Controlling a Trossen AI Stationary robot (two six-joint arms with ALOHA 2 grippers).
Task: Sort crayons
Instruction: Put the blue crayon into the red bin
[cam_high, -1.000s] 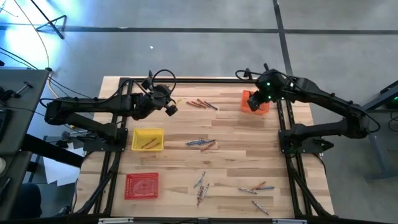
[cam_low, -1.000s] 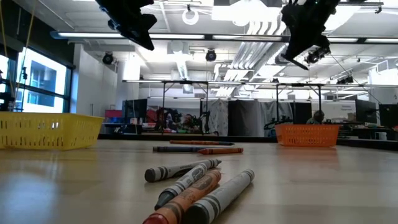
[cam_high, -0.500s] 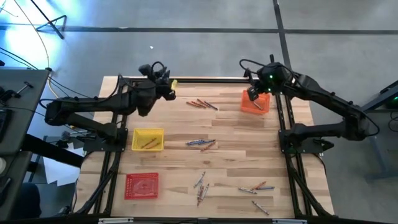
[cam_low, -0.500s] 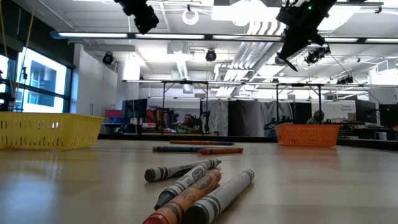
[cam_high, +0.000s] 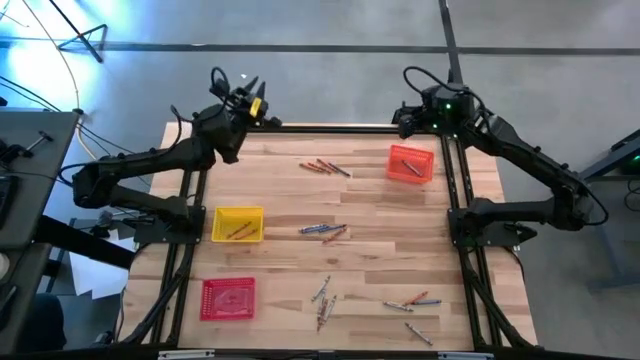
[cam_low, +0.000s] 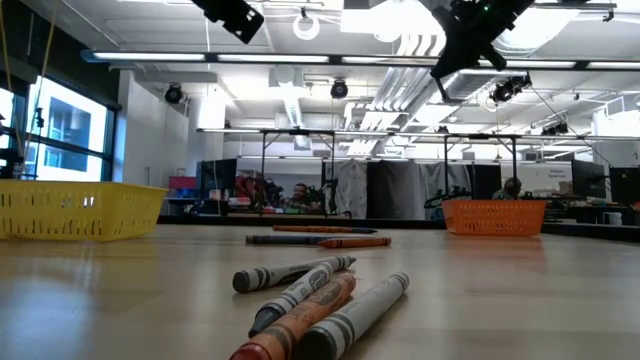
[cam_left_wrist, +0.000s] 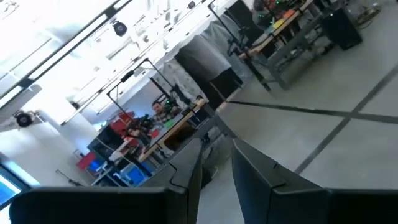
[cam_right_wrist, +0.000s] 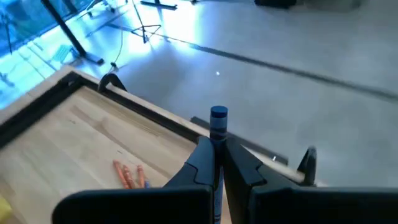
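The wooden surface (cam_high: 370, 210) carries three trays: yellow tray (cam_high: 238, 224), red tray (cam_high: 228, 297) and orange tray (cam_high: 411, 163) (far right corner). Crayons (cam_high: 325, 231) lie scattered mid-surface and toward its near edge. The left gripper (cam_high: 252, 100), raised beyond the far edge, has jaws slightly parted, empty. The right gripper (cam_right_wrist: 217, 163), raised near the orange tray, pinches a blue crayon (cam_right_wrist: 218, 118).
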